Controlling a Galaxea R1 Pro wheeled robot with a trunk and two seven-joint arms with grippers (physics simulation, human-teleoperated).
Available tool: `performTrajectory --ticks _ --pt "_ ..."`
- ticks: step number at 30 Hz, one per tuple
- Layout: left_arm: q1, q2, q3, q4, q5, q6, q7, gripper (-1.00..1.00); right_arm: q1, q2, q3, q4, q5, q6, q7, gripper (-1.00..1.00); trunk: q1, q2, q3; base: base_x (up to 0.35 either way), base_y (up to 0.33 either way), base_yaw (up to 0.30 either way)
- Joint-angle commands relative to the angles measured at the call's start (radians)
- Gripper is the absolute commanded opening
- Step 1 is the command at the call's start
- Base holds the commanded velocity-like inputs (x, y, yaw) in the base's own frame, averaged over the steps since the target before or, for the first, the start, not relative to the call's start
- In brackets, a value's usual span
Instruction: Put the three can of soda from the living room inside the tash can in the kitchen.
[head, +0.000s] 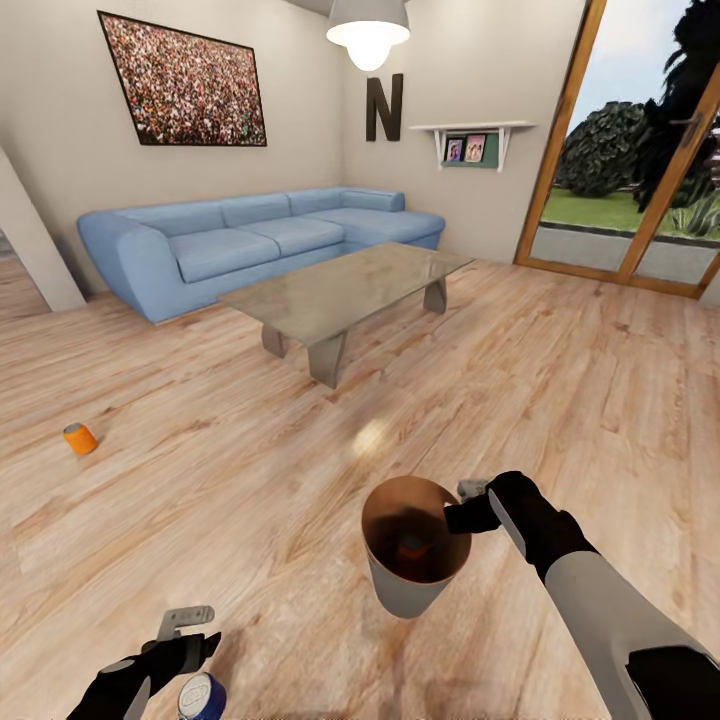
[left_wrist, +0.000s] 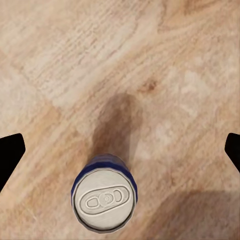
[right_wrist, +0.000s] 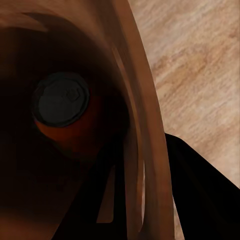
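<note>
The robot stands in the living room with the trash can (head: 410, 560) held off the wooden floor (head: 300, 450) by its rim, the right gripper (head: 468, 515) clamped on the lip at about three o'clock. An orange can (right_wrist: 61, 102) already lies inside at the bottom. The left gripper (head: 185, 640) hangs at seven o'clock in the head view, directly over an upright blue can (left_wrist: 104, 200); in the left wrist view its jaws stand wide, one tip at each side, with the can between them but not yet touched. Another orange can (head: 79, 438) stands upright on the floor at nine o'clock, well apart from the glass table (head: 345, 285). The step in hand looks like collecting the blue can: next, lower, close on it, then carry it over the bin's mouth.
</note>
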Motion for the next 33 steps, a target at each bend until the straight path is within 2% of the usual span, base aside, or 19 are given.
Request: performTrajectory --ticks 1,10,16,24,33 --pt "0.000 0.000 0.000 0.000 0.000 0.000 0.000 1.00 -0.001 0.000 0.000 -0.001 -0.020 0.003 -0.005 -1.00 0.004 -0.007 -0.003 0.000 0.000 0.000" --pt "0.000 0.000 0.000 0.001 0.001 0.000 0.001 1.00 -0.001 0.000 0.000 -0.003 -0.020 0.003 -0.004 -1.00 0.038 -0.070 -0.031 0.000 0.000 0.000" --pt "0.000 0.000 0.000 0.001 -0.002 0.000 0.000 1.00 -0.001 0.000 0.000 -0.009 -0.020 0.003 -0.004 -1.00 0.041 -0.072 -0.054 0.000 0.000 0.000" --pt "0.000 0.000 0.000 0.001 -0.003 0.001 -0.001 1.00 0.000 -0.001 -0.003 -0.031 -0.020 0.003 -0.003 -1.00 0.041 -0.072 -0.054 0.000 0.000 0.000" --pt "0.000 0.000 0.000 0.001 -0.003 0.002 -0.001 1.00 0.069 -0.002 -0.007 -0.209 -0.020 0.010 0.001 -1.00 0.041 -0.072 -0.054 0.000 0.000 0.000"
